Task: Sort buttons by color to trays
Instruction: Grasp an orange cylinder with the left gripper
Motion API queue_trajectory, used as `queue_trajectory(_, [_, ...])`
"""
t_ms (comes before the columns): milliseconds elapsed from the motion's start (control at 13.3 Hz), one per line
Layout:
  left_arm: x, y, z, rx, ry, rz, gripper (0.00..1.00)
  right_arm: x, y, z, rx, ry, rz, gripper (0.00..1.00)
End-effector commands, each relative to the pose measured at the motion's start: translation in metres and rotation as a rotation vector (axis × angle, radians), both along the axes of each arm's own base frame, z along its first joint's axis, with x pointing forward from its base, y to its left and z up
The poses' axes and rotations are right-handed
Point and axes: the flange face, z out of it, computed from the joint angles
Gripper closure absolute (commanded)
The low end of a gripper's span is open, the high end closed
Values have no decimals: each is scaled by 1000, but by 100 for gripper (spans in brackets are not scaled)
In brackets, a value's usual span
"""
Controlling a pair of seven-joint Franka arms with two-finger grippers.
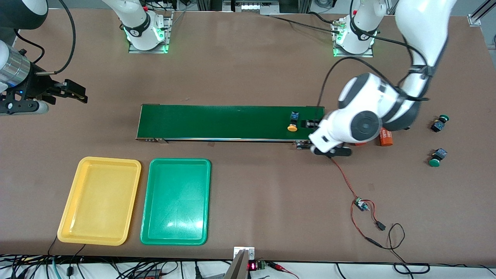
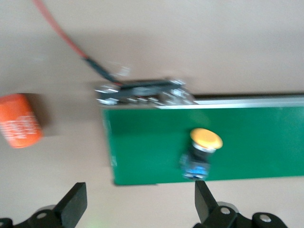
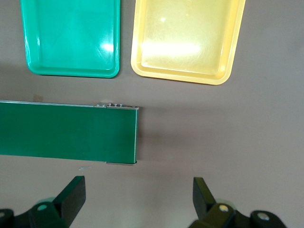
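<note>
- Three small push-button switches with black-and-blue bodies showed: one with a round yellow cap (image 1: 293, 124) and two with round green caps.
- The yellow-capped button lay on its side on the long dark-green belt (image 1: 217, 122), near the belt's end toward the left arm, cap pointing to about 6 o'clock in the front view.
- One green-capped button (image 1: 440, 123) and the other green-capped button (image 1: 436, 157) lay on the brown table (image 1: 248, 69) at its left-arm end, well apart from the belt, the second nearer the front camera.
- Two shallow rectangular plastic trays lay side by side, nearer the front camera than the belt: a yellow tray (image 1: 64, 228) and a green tray (image 1: 145, 232), just beside each other, nothing in either.
- Two orange cylinders, one printed "4680" (image 1: 386, 137), lay off the belt's end, partly hidden by the left arm.
- The left gripper (image 2: 137, 204) hung over the belt's end, fingers wide apart, holding nothing; the yellow-capped button lay just clear of them.
- The right gripper (image 3: 137, 199) waited over bare table off the belt's other end, fingers spread, holding nothing.
- A red wire (image 1: 343, 174) trailed from the belt's end toward 5 o'clock; bare table lay between belt and trays.
</note>
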Motion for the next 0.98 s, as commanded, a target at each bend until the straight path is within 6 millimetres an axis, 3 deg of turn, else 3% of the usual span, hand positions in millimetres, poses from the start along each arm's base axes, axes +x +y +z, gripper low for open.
queue_trajectory(0, [17,63,-2,45,14,71,0,-1,3,1,19,-14,-6,0])
queue_trajectory(226, [11,92,-33,184,56,9,0,1,6,-2,22,-14,-4,0])
queue_trajectory(452, [4,119,-62,194,92,34,0,2,14,-5,56,-21,0,0])
queue_trajectory(603, [-7,137,-93,221,64,-12,0,8,20,-16,76,-14,-1,0])
queue_trajectory(754, [-23,139,-121,231,49,-50,0,8,22,-17,76,-11,2,0])
queue_trajectory(905, [-30,147,-134,215,31,-43,0,12,28,-22,75,-34,-38,0])
